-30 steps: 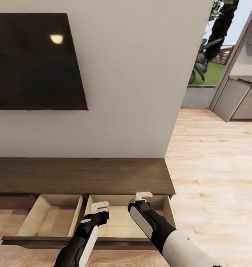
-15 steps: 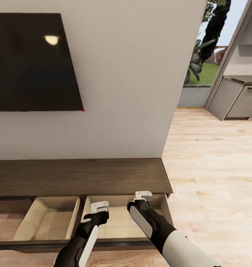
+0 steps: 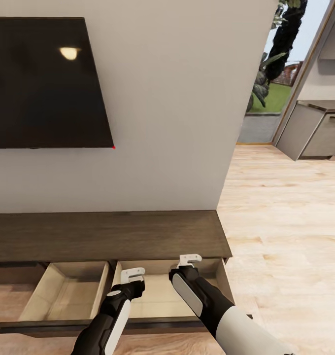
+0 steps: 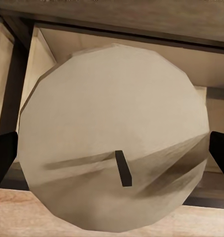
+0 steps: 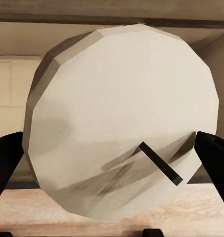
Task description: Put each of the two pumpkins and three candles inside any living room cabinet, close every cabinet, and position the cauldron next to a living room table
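Note:
The long dark wood cabinet stands against the wall with two pale-lined drawers pulled out. Both arms reach over the right drawer; the left drawer holds nothing I can see. My left gripper is shut on an off-white candle, whose round top and dark wick face the left wrist camera between the black fingertips. My right gripper is shut on a paler candle, wick showing. Pumpkins, cauldron and table are out of view.
A black TV hangs on the white wall above the cabinet. Light wood floor stretches to the right towards a doorway with grey kitchen cupboards and greenery outside.
The whole picture has shifted slightly sideways, so the camera moved. Both arms keep the same pose over the right drawer, each still holding its candle.

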Robot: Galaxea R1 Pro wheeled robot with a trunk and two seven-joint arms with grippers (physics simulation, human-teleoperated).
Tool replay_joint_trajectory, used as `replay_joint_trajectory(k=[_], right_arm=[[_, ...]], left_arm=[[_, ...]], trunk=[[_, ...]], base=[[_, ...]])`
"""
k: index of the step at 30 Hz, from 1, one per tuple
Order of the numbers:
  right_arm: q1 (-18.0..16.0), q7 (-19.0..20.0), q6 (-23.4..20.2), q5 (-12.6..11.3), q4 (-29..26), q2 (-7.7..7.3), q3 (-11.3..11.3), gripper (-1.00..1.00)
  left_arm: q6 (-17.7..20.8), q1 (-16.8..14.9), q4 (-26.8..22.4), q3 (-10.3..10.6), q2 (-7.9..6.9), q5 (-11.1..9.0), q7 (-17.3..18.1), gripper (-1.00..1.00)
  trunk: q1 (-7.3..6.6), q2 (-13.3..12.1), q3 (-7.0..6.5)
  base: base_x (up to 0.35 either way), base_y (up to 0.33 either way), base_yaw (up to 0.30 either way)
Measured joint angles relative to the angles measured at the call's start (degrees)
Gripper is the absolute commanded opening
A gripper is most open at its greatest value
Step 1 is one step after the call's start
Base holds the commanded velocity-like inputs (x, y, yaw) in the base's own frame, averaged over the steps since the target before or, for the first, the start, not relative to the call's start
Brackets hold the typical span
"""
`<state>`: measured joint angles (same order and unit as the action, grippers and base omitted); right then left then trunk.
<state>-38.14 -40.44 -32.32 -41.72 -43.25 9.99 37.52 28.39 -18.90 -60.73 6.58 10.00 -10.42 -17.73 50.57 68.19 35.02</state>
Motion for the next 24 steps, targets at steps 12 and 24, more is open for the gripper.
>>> replay_joint_trajectory(k=[12, 24], right_arm=[[-0.02, -0.17, -1.79, -1.22, 1.39, 0.00, -0.19, -1.00], [0.00, -0.11, -1.58, -1.28, 1.41, 0.00, -0.17, -1.00]], left_arm=[[0.09, 0.00, 0.04, 0.08, 0.00, 0.02, -0.20, -1.00], [0.17, 0.00, 0.09, 0.14, 0.00, 0.03, -0.30, -1.00]], trunk=[[2.63, 4.80, 2.15], [5.26, 9.61, 4.30]], base=[[0.000, 0.000, 0.000], [0.000, 0.000, 0.000]])
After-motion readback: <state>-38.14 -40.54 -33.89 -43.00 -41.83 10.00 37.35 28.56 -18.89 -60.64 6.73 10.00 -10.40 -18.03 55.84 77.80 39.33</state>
